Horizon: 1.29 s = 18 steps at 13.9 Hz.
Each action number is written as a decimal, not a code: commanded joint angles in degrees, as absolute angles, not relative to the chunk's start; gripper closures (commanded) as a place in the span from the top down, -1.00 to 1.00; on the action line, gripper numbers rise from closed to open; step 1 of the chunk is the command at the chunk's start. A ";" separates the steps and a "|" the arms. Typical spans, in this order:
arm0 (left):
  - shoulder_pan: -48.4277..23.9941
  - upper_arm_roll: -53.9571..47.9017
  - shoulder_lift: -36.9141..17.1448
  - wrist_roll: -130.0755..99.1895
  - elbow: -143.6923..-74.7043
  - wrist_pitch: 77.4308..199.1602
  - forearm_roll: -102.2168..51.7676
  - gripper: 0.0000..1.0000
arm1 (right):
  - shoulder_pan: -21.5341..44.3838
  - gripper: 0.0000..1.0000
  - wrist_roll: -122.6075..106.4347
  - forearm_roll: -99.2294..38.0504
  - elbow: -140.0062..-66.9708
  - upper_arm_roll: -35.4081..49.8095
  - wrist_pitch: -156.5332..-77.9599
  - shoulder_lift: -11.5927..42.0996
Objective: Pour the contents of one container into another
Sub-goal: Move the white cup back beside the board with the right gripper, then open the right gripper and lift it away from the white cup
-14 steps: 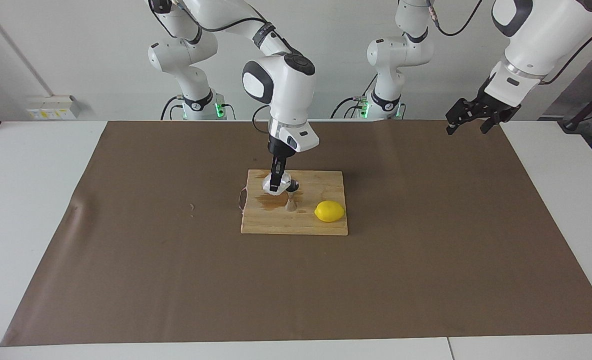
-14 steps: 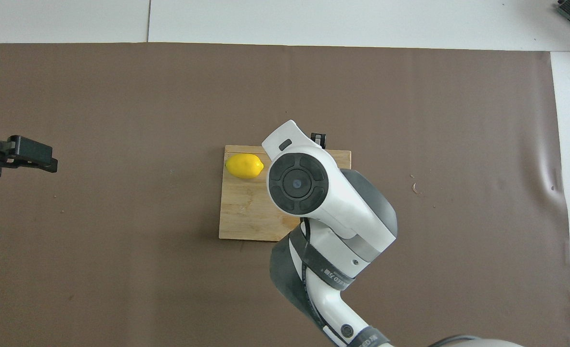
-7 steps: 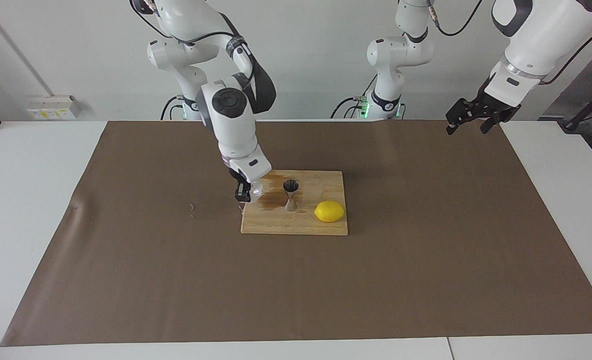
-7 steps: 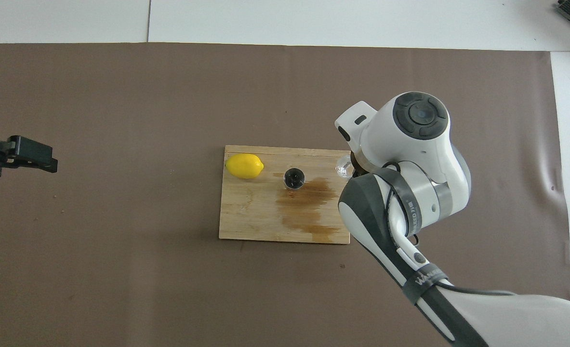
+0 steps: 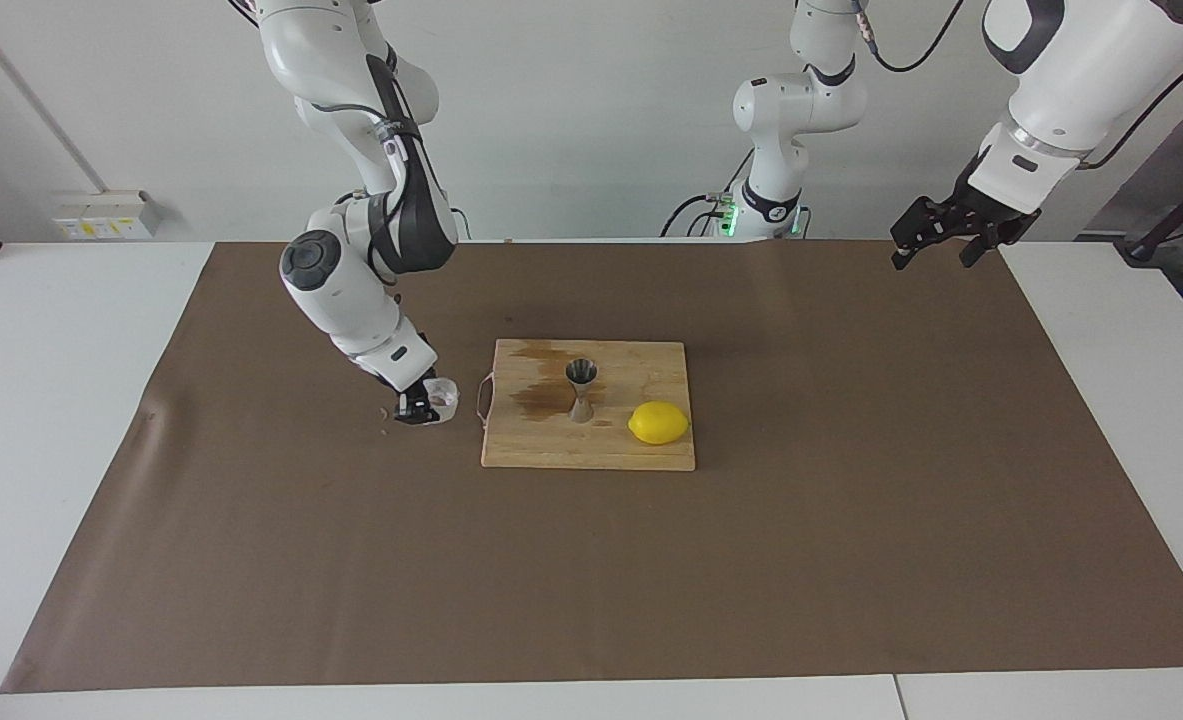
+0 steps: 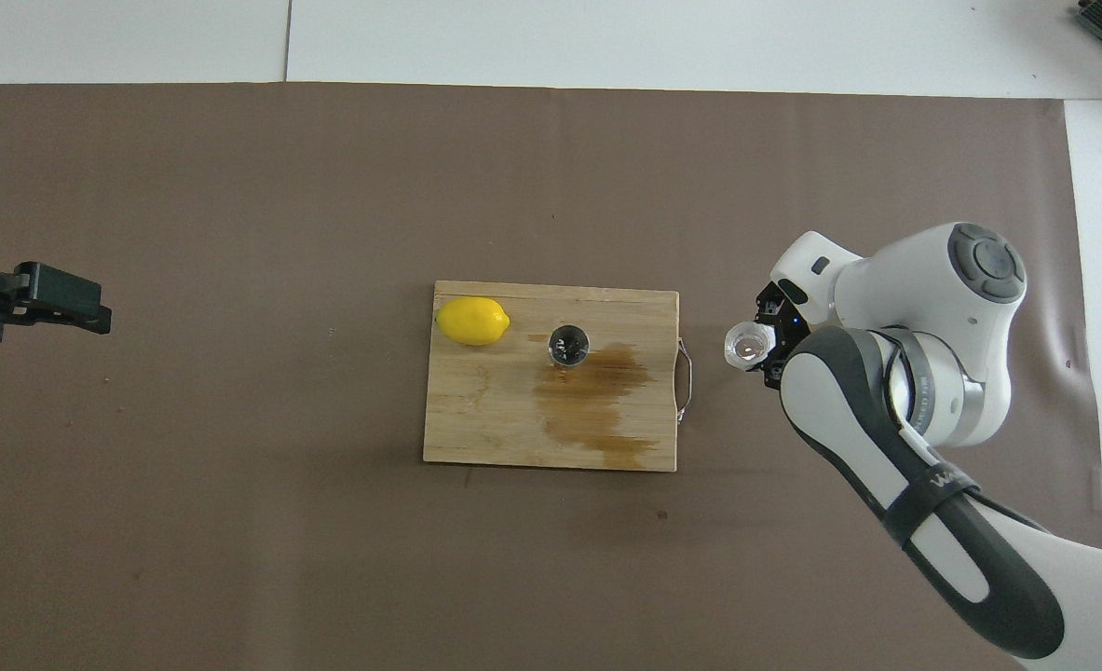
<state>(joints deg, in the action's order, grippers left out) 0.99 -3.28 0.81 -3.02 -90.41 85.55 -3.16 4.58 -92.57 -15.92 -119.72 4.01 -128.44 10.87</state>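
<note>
Right gripper (image 5: 418, 408) clamped on small clear cup (image 5: 441, 398) low over mat beside board (image 5: 641, 455), toward right arm's end; prob. light, slick, fragile, so grip sidewall; left gripper (image 5: 936, 238) open, empty, waiting.

White counter (image 5: 71, 420) under a brown mat (image 5: 851, 520)

A wooden cutting board (image 5: 561, 450) lies mid-mat, stained by a brown spill (image 6: 597, 401).

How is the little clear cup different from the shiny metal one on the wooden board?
The clear cup is squat and see-through; the steel jigger is slim, shiny and pinched at the waist. The clear cup is held by the right gripper low over the brown mat, beside the cutting board; the steel jigger stands free on the cutting board. Both are small and open-topped.
</note>
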 commanded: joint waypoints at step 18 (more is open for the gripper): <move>0.79 -3.08 2.46 -2.90 -92.11 85.34 -2.64 1.00 | -8.70 1.00 -89.88 -20.30 -113.14 4.13 -119.36 2.20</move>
